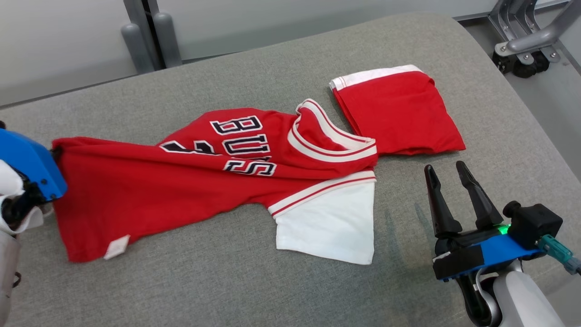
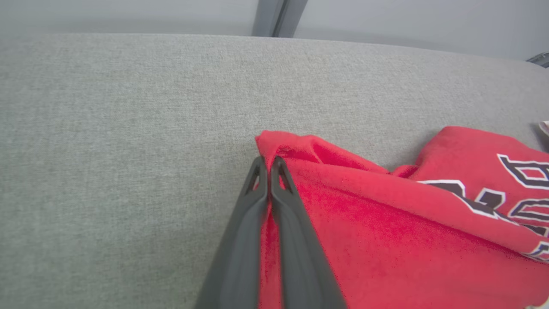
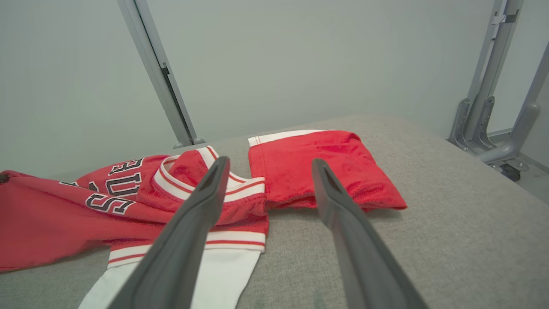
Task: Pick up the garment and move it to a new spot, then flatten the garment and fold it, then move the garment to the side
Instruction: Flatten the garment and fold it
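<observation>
Right hand (image 1: pixel 445 166): dark tapered fingers (image 1: pixel 476 200), blue housing (image 1: pixel 499 250), green light (image 1: pixel 501 229), teal plug (image 1: pixel 554 249)

All three views are lit brightly and evenly by soft, diffuse light. Only faint, soft-edged shadows are cast on the grey counter (image 1: pixel 227 290) beneath the edges of the garment (image 1: pixel 181 190). The left fingers (image 2: pixel 240 257) and right fingers (image 3: pixel 180 249) are rendered blurred toward the bottom of their wrist views, and the counter's far edge is bowed by wide-angle distortion in the left wrist view.

free: grey surface (image 1: pixel 204 286) front | blocked: folded red cloth (image 1: pixel 399 113) beside jersey (image 1: pixel 181 190)
</observation>
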`<state>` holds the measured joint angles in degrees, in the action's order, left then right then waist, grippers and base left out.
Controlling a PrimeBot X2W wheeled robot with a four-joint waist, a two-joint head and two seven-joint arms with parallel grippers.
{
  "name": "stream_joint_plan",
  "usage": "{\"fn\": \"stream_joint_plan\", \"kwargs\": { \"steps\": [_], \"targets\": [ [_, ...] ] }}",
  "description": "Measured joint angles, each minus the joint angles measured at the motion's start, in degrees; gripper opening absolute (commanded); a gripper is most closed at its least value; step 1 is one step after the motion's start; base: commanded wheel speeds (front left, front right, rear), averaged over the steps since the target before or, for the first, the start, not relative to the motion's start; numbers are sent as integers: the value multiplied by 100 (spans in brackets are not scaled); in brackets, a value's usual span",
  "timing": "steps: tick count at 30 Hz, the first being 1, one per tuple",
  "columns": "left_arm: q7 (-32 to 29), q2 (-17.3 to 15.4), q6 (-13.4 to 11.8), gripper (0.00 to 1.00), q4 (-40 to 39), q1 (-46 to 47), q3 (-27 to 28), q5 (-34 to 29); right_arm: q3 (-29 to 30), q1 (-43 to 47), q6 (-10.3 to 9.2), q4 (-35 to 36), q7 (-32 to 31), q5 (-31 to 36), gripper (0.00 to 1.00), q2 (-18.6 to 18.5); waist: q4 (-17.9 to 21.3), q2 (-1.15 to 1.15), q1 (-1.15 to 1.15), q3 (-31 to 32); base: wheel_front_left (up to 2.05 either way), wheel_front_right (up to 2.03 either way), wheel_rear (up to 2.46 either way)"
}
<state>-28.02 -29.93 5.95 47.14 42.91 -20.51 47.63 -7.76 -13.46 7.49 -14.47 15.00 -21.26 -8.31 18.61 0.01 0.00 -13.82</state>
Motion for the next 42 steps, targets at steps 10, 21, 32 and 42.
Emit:
{"fn": "stream_joint_plan", "kwargs": {
  "steps": [10, 21, 32, 42],
  "targets": [
    [1437, -292, -427, 100, 571, 449, 286, -318, -90, -151, 0, 32, -1, -46, 100, -22, 58, 1, 1, -373, 0, 0, 0],
    [1892, 70, 27, 100, 926, 277, -132, -439, -207, -62, 0, -141, 0, -44, 100, -91, -459, -2, -2, 355, 0, 0, 0],
    [3809, 346, 10, 100, -256, -890, -365, -701, -103, 416, 0, -291, 1, -46, 100, -161, -1076, -2, -2, 1089, 0, 0, 0],
    [4294, 623, -992, 100, -2407, -2922, 22, -1229, -8, 672, 0, -326, 1, -47, 100, -170, -1305, -2, -1, 1454, 0, 0, 0]
  ]
}}
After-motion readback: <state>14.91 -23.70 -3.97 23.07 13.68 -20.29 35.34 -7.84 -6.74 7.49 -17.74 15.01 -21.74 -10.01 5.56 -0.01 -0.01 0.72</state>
